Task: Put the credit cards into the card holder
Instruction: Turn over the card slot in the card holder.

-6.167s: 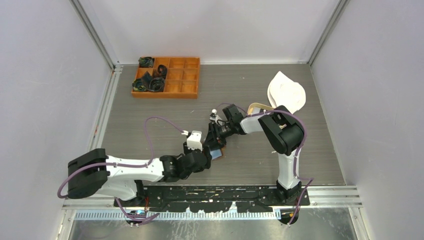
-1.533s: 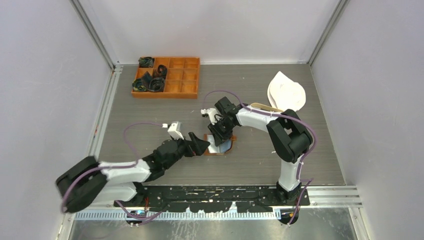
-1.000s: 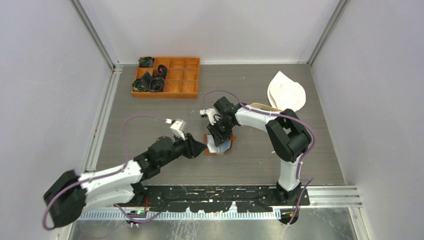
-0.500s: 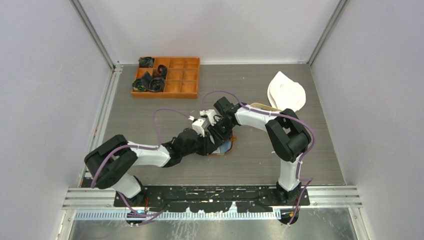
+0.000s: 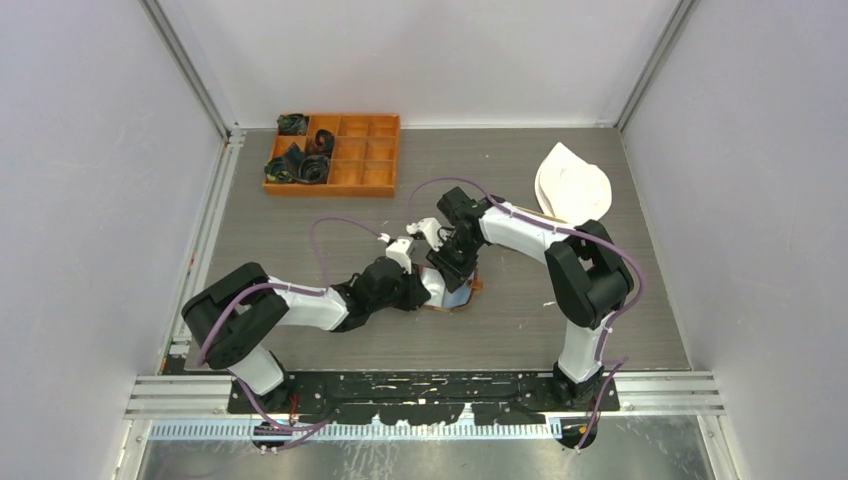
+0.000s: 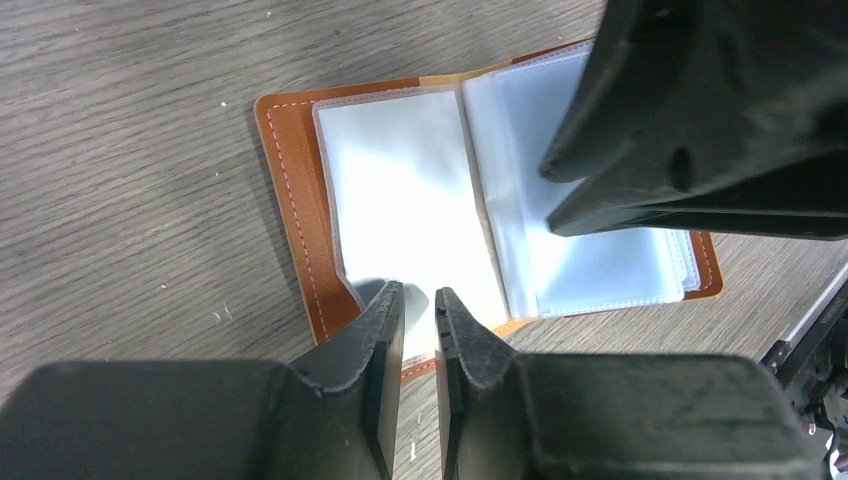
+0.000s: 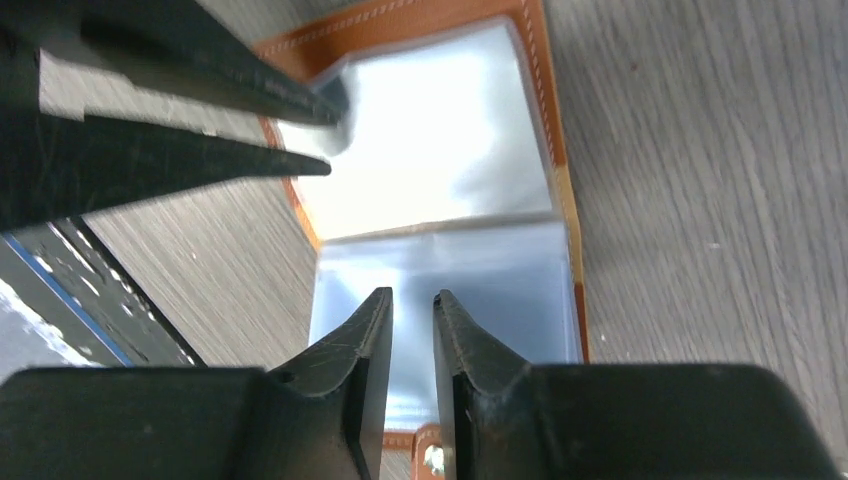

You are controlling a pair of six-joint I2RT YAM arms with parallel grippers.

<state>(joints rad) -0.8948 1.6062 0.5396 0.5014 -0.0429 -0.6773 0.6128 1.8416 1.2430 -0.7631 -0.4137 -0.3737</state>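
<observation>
The card holder (image 5: 466, 291) lies open on the table, brown leather (image 6: 288, 190) framing clear sleeves. Its left page looks white, its right page pale blue (image 7: 470, 280); whether credit cards sit inside them I cannot tell, and no loose card shows. My left gripper (image 6: 420, 292) hovers at the near edge of the white page, jaws a narrow slit apart with nothing between them. My right gripper (image 7: 412, 295) is low over the blue page, also slightly open and empty. Both grippers (image 5: 432, 288) (image 5: 453, 270) meet over the holder.
An orange compartment box (image 5: 335, 153) with dark items stands at the back left. A white rounded object (image 5: 573, 183) lies at the back right. The right arm's elbow (image 5: 590, 280) rises right of the holder.
My left arm swung in from the left to the holder's near edge while its jaws narrowed. The right gripper and holder shifted slightly right.
</observation>
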